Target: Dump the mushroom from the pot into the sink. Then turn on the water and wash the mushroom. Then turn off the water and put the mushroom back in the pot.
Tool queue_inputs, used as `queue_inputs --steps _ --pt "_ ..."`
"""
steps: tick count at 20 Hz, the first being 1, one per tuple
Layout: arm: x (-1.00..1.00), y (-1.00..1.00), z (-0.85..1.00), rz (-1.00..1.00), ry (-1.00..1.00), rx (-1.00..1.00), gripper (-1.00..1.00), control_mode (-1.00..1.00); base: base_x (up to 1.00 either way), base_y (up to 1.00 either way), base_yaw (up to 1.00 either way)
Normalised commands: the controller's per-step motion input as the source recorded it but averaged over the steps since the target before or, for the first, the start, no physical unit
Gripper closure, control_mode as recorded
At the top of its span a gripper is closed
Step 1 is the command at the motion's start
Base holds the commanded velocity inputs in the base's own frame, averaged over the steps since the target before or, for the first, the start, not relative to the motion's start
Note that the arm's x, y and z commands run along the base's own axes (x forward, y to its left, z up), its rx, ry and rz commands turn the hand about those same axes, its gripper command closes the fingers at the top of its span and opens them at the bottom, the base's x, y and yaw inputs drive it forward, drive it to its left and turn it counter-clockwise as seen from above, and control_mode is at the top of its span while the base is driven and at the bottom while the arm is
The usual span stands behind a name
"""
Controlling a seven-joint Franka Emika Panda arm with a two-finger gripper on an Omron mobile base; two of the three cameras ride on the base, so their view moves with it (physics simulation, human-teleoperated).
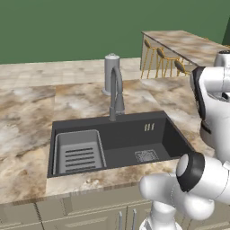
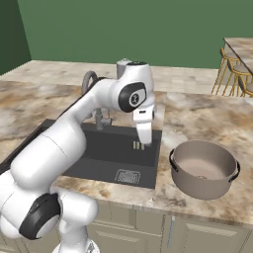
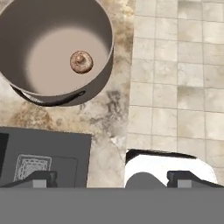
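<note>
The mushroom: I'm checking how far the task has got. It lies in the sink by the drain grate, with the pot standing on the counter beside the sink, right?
Not quite. The mushroom lies inside the pot, on its bottom, as the hand view shows. The pot does stand on the counter beside the sink.

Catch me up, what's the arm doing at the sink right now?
Nothing is held yet. The pincer hangs open above the sink, near its right edge. The mushroom lies on the bottom of the pot, which stands on the counter right of the sink. No water runs from the faucet, and the basin looks dry, so the dump into the sink hasn't started.
</note>
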Motion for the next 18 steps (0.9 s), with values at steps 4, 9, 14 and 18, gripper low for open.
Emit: queue_inputs --steps 4,9,14,18 --pt "-0.03 -0.26 -0.09 -0.26 0.0 0.01 -1.0 -1.0 0.0 0.0 0.0" --pt "-0.07 -0.28 -0.11 -0.28 0.0 0.02 -1.0 -1.0 0.0 0.0 0.0" --pt "-0.1 -0.29 -0.11 -0.28 0.0 0.01 -1.0 -1.0 0.0 0.0 0.0" --pt "-0.09 -0.28 -0.1 -0.28 0.0 0.0 -1.0 -1.0 0.0 0.0 0.0"
